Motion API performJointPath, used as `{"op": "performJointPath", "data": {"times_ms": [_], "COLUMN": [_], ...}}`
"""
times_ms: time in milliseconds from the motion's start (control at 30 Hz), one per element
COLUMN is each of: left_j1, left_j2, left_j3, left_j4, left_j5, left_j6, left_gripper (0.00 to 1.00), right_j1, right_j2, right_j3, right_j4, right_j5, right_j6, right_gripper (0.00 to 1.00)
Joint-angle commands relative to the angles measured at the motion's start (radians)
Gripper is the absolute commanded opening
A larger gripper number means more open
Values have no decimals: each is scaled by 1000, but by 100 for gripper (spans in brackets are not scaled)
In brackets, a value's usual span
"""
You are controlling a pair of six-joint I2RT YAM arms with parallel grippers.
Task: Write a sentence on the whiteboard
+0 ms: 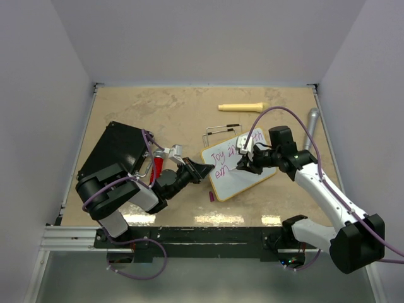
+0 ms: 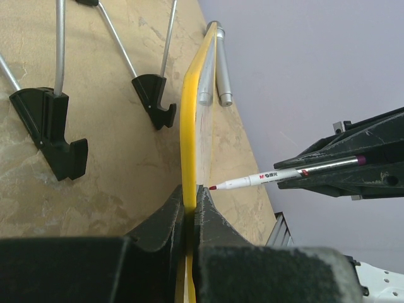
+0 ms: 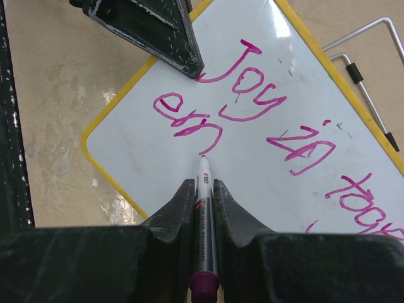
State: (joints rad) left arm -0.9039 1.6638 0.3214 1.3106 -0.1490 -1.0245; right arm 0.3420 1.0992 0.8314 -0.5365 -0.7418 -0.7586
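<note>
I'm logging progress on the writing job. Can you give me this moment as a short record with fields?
left gripper: shut on the yellow rim of the whiteboard
right gripper: shut on the marker
sentence: pink; "Joy in", then a word cut off by the right wrist view's edge; below it, "em"
marker tip: at the end of the last stroke in line two
elsewhere on table: black case, wire stand, cream handle, silver tube
</note>
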Motion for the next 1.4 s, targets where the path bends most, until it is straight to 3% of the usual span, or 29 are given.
{"op": "performJointPath", "data": {"times_ms": [0, 1367], "left_j1": [-3, -3], "left_j2": [-24, -4], "left_j3": [-1, -5], "left_j4": [15, 35], "left_j5": [9, 11], "left_j6": [83, 75], "left_gripper": [0, 0], "right_j1": [3, 3], "right_j2": [-9, -7], "right_j3": [34, 32], "right_j4": [38, 52], "right_j5": [27, 28], "right_j6": [24, 41], "right_gripper": [0, 0]}}
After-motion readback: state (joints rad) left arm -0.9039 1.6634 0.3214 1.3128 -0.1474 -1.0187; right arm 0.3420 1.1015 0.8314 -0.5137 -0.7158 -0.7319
